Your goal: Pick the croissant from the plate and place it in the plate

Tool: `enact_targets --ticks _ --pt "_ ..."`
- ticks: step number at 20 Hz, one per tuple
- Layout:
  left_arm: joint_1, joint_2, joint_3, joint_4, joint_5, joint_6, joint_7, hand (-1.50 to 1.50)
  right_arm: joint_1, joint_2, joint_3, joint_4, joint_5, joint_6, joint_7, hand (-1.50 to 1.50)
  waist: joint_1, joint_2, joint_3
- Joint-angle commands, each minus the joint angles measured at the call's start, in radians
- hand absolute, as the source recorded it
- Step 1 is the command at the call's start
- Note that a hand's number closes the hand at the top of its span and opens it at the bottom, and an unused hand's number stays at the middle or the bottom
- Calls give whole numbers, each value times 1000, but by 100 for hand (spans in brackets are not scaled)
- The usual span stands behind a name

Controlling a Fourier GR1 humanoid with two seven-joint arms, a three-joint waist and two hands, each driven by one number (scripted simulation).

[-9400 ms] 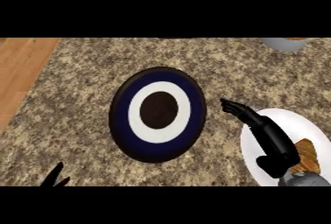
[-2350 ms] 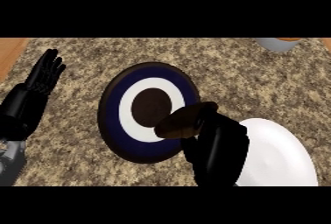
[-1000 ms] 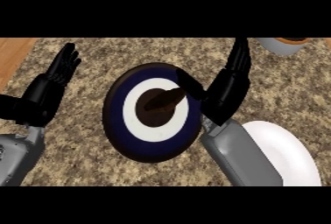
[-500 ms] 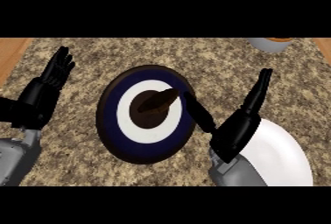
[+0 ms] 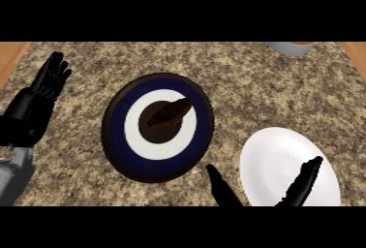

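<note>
Croissant (image 5: 169,115) sits up-right of centre on the blue plate (image 5: 120,145), nothing touching it. Right hand (image 5: 301,184) is down-right of that plate, over the white plate (image 5: 275,147), fingers straight and spread, holding nothing. Left hand (image 5: 36,104) rests open to the blue plate's left, above the worktop (image 5: 271,87).

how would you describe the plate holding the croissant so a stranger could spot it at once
On the speckled granite counter, look near the middle, left of the white plate. The blue plate has a dark blue band, a white ring and a dark centre which the brown croissant partly covers; its neighbour is plain white.
</note>
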Motion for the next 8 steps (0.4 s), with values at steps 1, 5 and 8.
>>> enact_targets --ticks 1,5,8 --pt "52 -15 12 33 -7 -23 -59 0 248 2 124 -55 115 -188 54 -150 -8 4 0" --pt "-6 -48 3 19 -36 8 -15 0 338 2 159 -106 140 -196 1 -150 -4 6 0" --pt "-27 -19 30 13 -25 -5 26 0 443 2 144 -46 175 -257 -24 -150 -9 5 0"
